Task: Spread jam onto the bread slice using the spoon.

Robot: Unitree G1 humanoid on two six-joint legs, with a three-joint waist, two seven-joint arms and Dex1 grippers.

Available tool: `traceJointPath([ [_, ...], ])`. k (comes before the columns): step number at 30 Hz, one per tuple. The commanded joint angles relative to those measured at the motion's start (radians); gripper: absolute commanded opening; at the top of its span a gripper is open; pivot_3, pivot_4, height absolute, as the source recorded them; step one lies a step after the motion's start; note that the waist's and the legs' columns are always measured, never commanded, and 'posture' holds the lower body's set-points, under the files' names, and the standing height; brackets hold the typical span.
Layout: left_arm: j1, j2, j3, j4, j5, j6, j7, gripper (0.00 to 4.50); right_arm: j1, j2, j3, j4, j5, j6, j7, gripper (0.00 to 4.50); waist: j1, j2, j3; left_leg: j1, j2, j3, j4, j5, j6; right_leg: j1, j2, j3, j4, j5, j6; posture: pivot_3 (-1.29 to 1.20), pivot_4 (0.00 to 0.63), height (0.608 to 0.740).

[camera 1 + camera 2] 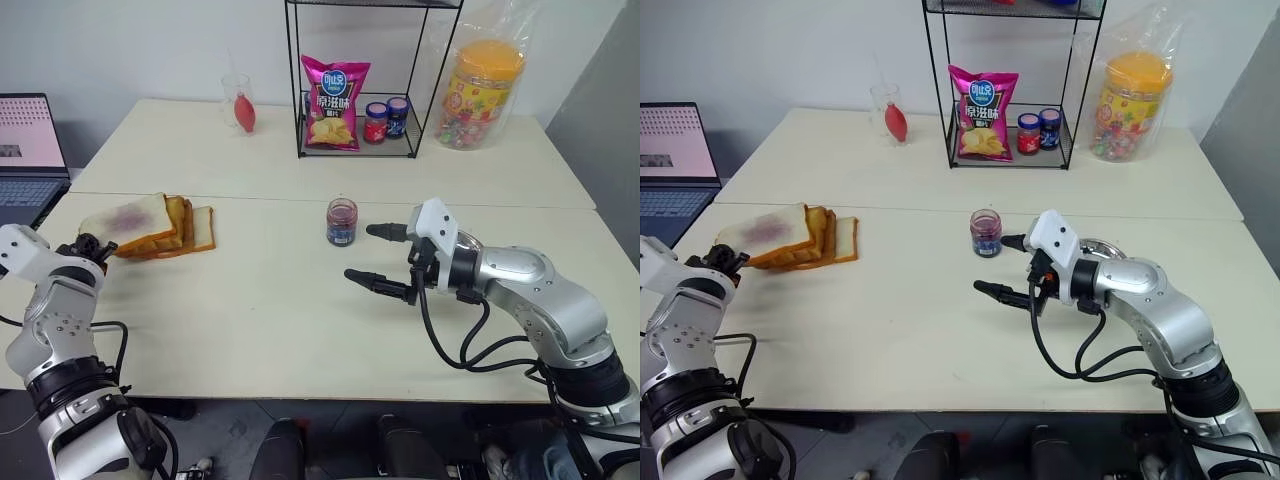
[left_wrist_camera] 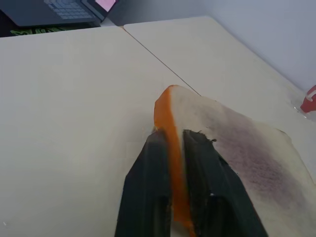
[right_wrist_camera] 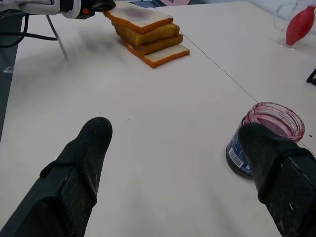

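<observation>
On the left side of the cream table (image 1: 300,320) we see our left gripper (image 1: 93,246) pinching the edge of the bread slice (image 1: 128,222), its 2 black fingers (image 2: 148,187) pressed against the tan crust from either side. That slice carries a faint purple-red smear across its white face and sits on top of a stack of bread slices (image 1: 190,232), tilted a little with its gripped edge raised. The lower slices fan out toward the table's middle.

Near the table's centre stands the small clear jam jar (image 1: 341,221), lid off, with the jam dark inside it and a blue label around its lower wall. Our right gripper (image 1: 380,258) hovers just beside the jar, spread wide and holding nothing, with 1 finger near the jar and the other well out over bare tabletop.

Farther back, a black wire rack (image 1: 365,80) holds a pink chip bag (image 1: 335,103) and 2 small lidded jars (image 1: 386,120), 1 red and 1 blue. Beside the rack on the right stands a big yellow-lidded candy tub (image 1: 482,92) in clear plastic wrap; to the left sits a clear glass (image 1: 239,102) with something red in it. An open laptop (image 1: 30,150) rests at the far left edge.
</observation>
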Motion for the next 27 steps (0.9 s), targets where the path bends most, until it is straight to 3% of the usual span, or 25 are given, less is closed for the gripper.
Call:
traceJointPath([
  [1,-0.002,0.016,-0.016,-0.097,-0.005,-0.019,-0.020,0.06,-0.009,-0.005,-0.033,-0.038,0.011,-0.005,0.001,4.50,0.000,0.000,0.000,0.000,0.000,0.000,0.000,0.000,0.000,0.000,0.000,0.000,0.000,0.000,0.000,0.00,0.150,0.740],
  [7,0.012,-0.001,-0.037,-0.207,-0.030,0.007,-0.025,0.06,0.000,-0.007,-0.035,-0.037,0.007,-0.012,0.001,4.50,0.000,-0.001,0.000,0.000,0.000,0.000,0.000,0.000,0.000,0.000,0.000,0.000,0.000,0.000,0.000,0.00,0.150,0.740],
  [15,0.025,-0.034,-0.103,-0.448,-0.185,0.152,-0.077,0.06,0.008,-0.023,-0.056,-0.034,0.006,-0.021,0.003,4.50,0.001,-0.001,0.001,-0.001,0.000,0.000,0.000,0.000,0.000,0.000,0.000,0.000,-0.001,0.000,0.000,0.00,0.150,0.740],
  [21,0.068,0.045,-0.119,-0.503,-0.298,0.286,-0.194,0.06,0.030,-0.055,-0.106,-0.053,0.041,-0.009,0.030,4.50,-0.004,-0.001,0.002,0.000,0.000,0.000,0.000,0.000,0.000,0.000,0.000,0.001,-0.001,0.000,0.000,0.00,0.150,0.740],
  [24,0.143,0.179,-0.152,-0.548,-0.484,0.503,-0.409,0.06,0.079,-0.113,-0.173,-0.087,0.105,-0.007,0.099,4.50,-0.004,-0.002,0.003,-0.001,0.000,0.000,-0.001,0.000,0.000,-0.001,0.000,0.001,0.000,0.000,0.000,0.00,0.150,0.740],
  [27,0.176,0.267,-0.221,-0.561,-0.560,0.611,-0.556,0.06,0.137,-0.175,-0.239,-0.121,0.187,0.008,0.177,4.50,-0.002,-0.001,0.005,-0.001,0.000,0.001,-0.001,-0.001,-0.001,-0.001,0.000,0.001,-0.001,-0.002,-0.001,0.00,0.150,0.740],
])
